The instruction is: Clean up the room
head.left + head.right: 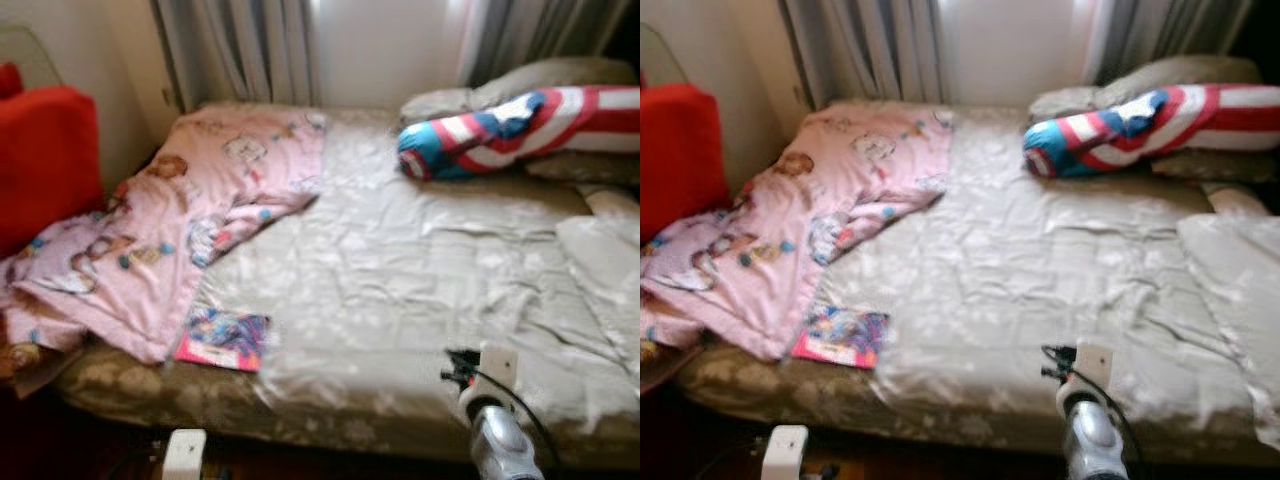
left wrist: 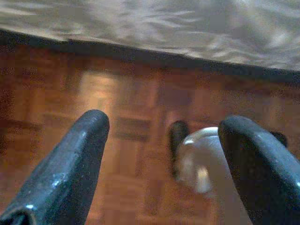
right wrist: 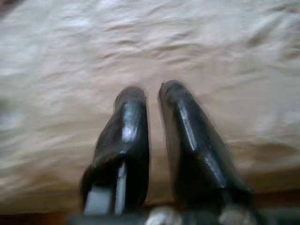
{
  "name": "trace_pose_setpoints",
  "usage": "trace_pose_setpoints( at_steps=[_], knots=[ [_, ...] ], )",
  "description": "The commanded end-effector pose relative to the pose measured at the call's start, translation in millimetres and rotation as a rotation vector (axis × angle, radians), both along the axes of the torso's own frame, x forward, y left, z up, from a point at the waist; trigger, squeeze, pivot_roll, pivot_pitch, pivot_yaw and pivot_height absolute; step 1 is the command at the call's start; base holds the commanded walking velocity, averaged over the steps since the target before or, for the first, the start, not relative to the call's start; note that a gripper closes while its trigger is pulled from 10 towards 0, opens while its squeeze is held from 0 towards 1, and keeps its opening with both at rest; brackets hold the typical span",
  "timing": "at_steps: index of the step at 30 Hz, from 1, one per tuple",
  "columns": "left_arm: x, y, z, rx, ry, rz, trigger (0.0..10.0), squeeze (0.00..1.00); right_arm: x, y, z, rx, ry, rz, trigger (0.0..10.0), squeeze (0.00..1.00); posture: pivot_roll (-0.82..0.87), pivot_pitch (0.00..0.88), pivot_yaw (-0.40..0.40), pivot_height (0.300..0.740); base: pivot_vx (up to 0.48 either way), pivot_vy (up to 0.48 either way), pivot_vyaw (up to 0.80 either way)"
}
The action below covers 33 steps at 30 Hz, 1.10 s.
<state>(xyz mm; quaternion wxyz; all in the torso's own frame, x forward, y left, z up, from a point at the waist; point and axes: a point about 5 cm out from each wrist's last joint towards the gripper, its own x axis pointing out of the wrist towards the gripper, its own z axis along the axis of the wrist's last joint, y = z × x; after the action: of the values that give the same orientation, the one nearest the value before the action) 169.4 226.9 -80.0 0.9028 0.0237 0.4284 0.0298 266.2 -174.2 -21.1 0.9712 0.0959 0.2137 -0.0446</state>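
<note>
The right gripper (image 3: pixel 152 91) hangs over the near edge of the bed (image 1: pixel 420 270), its two black fingers (image 3: pixel 129 122) drawn close together with only a thin slit between them and nothing held. From the head view its silver arm (image 1: pixel 500 435) rises at the bed's near edge, right of the middle. The left gripper (image 2: pixel 164 126) points down at the wooden floor (image 2: pixel 56 103) beside the bed, its fingers spread wide apart and holding nothing; a pale rounded object (image 2: pixel 201 159) lies on the floor between the tips, too blurred to identify.

The bed is covered by a crumpled beige sheet (image 1: pixel 400 250). On its near left edge lies a colourful book (image 1: pixel 222 340), just beside the edge of a pink blanket (image 1: pixel 180 230) printed with cartoon figures, which spreads across the bed's left side and hangs off it. At the far right of the bed rests a red, white and blue striped bolster (image 1: pixel 510 130), leaning on grey pillows (image 1: pixel 560 80). A red cushion (image 1: pixel 45 160) stands left of the bed, against the wall. Grey curtains (image 1: pixel 240 50) hang behind the bed.
</note>
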Motion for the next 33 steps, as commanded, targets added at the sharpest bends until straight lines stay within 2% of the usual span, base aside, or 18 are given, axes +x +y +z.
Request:
trace_pose_setpoints(
  at_steps=[1, 26, 33],
  knots=[
    [0.9, -5.8, -1.1, -0.01, 0.007, -0.011, 10.0, 0.0, -2.5, -13.1, -0.7, -0.024, 0.01, -0.024, 10.0, 0.0, 0.04, 0.022, -0.003, 0.74, 0.0, 0.476, 0.0],
    [0.2, -6.0, -1.6, -0.007, 0.01, -0.012, 10.0, 0.0, 0.1, -9.1, 0.9, -0.018, 0.002, -0.008, 10.0, 0.0, 0.04, 0.0, 0.0, 0.74, 0.0, 0.47, 0.0],
    [1.6, -5.1, -0.5, 0.0, 0.0, -0.013, 10.0, 0.0, -0.7, -10.2, 0.4, -0.018, 0.004, -0.013, 10.0, 0.0, 0.04, 0.009, 0.0, 0.74, 0.0, 0.047, 0.0]
  ],
)
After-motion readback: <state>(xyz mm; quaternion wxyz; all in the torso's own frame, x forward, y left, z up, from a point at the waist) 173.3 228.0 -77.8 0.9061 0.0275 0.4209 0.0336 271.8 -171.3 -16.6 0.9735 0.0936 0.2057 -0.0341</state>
